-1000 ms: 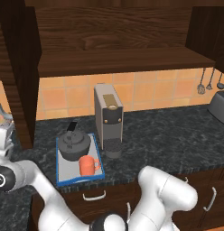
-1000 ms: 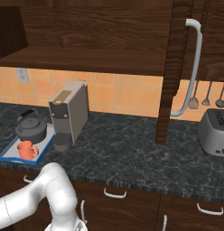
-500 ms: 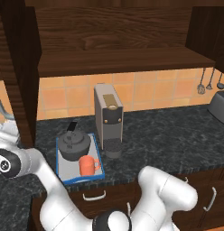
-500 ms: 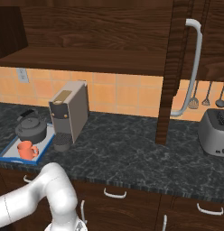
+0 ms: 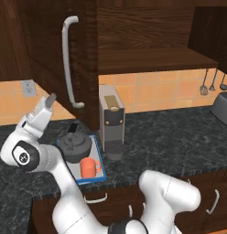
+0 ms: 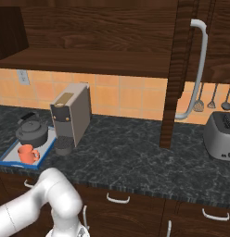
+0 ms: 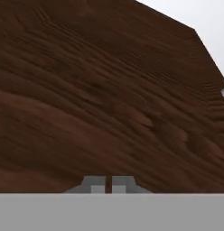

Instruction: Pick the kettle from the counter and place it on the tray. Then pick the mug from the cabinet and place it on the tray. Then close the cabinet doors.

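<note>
Kettle [image 5: 75, 145], mug [image 5: 89, 167] on tray [image 5: 99, 176]

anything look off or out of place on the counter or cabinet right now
Nothing spilled or damaged. The kettle and mug stand upright on the tray. Only the cabinet doors stand out: both hang open, one in front of the shelf.

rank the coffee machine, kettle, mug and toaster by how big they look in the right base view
1. coffee machine
2. toaster, partly cut off by the frame edge, so unsure against the machine
3. kettle
4. mug
</note>
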